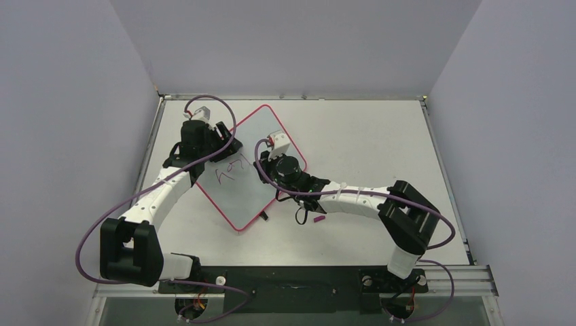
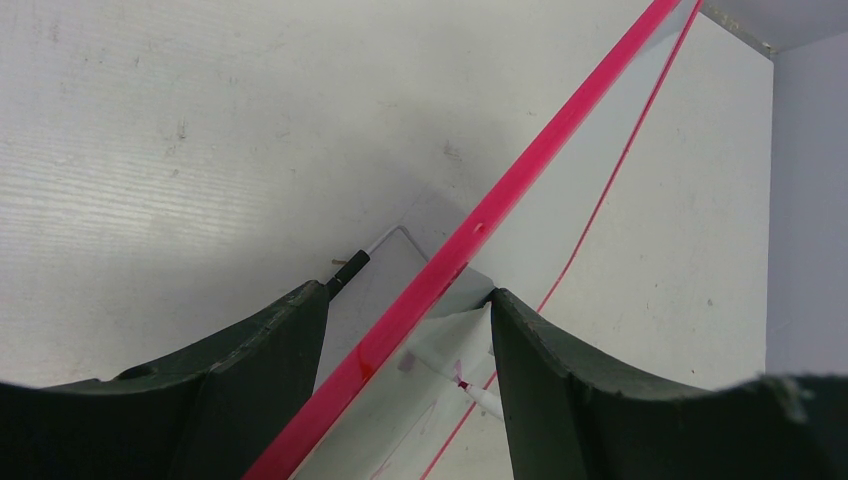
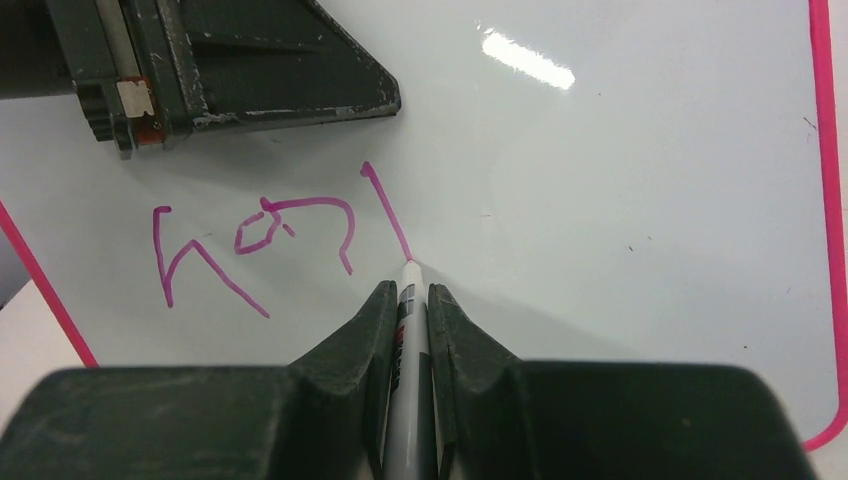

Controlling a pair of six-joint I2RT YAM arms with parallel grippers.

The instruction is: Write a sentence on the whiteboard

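Top: whiteboard point(image 1: 253, 200) lies skewed on desk point(image 1: 367, 149). L hand point(image 1: 219, 146) at its left edge, R hand point(image 1: 272, 166) over its middle, by the sentence point(image 1: 231, 170).
L wrist: L hand point(image 2: 410, 295) holds the board, fingers closed either side of red rim point(image 2: 520, 180).
R wrist: R hand point(image 3: 408, 295) tight on marker point(image 3: 410, 380), tip touching the board at end of last purple stroke.

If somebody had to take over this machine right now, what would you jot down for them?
Right gripper: shut on the marker, whose tip touches the whiteboard.
Left gripper: closed on the whiteboard, with its fingers astride the pink frame and holding it.
Done: only the first few purple letters of the sentence.
Left: the rest of the sentence. Most of the whiteboard is blank.
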